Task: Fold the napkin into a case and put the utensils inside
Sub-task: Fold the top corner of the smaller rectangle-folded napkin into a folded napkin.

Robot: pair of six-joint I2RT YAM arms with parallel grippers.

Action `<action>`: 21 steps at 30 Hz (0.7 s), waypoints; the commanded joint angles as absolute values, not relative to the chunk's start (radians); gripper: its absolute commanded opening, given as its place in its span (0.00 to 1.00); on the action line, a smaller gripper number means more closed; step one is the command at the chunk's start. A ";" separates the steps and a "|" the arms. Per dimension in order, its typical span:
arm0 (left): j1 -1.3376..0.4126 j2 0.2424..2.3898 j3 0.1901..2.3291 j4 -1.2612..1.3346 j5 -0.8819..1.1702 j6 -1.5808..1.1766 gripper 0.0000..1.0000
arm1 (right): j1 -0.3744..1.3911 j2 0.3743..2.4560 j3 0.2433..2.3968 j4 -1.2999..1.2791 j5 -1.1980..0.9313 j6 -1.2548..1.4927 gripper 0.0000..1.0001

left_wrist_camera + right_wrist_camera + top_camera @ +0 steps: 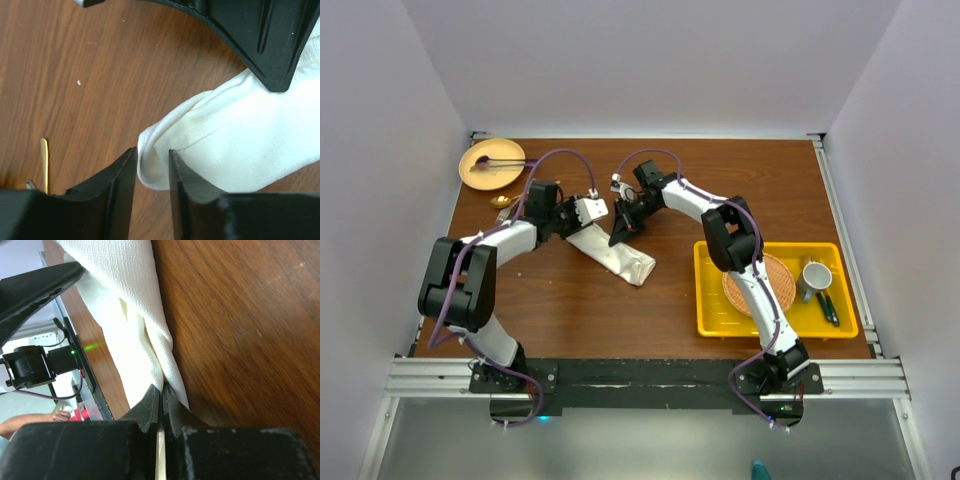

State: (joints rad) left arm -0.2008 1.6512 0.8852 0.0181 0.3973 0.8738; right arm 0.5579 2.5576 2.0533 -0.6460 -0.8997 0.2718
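Note:
The napkin (620,260) lies folded as a narrow cream-white case slanting across the table's middle. My left gripper (582,216) is at its upper-left end. In the left wrist view its jaws (152,165) are closing on a bunched corner of the napkin (240,140). My right gripper (619,232) is at the middle of the napkin's upper long edge. In the right wrist view it is shut (162,389) on the cloth's fold (125,285). A gold spoon (500,200) lies near the plate, and its handle (45,160) shows left of my left fingers.
A tan plate (492,163) with a purple utensil sits at the far left corner. On the right a yellow tray (712,300) holds a woven orange mat (760,285), a mug (814,277) and dark green-handled utensils (828,306).

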 commanded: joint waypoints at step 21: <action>-0.271 1.674 0.834 0.158 0.288 1.032 0.19 | 0.558 2.615 2.028 -0.649 -0.741 0.252 0.00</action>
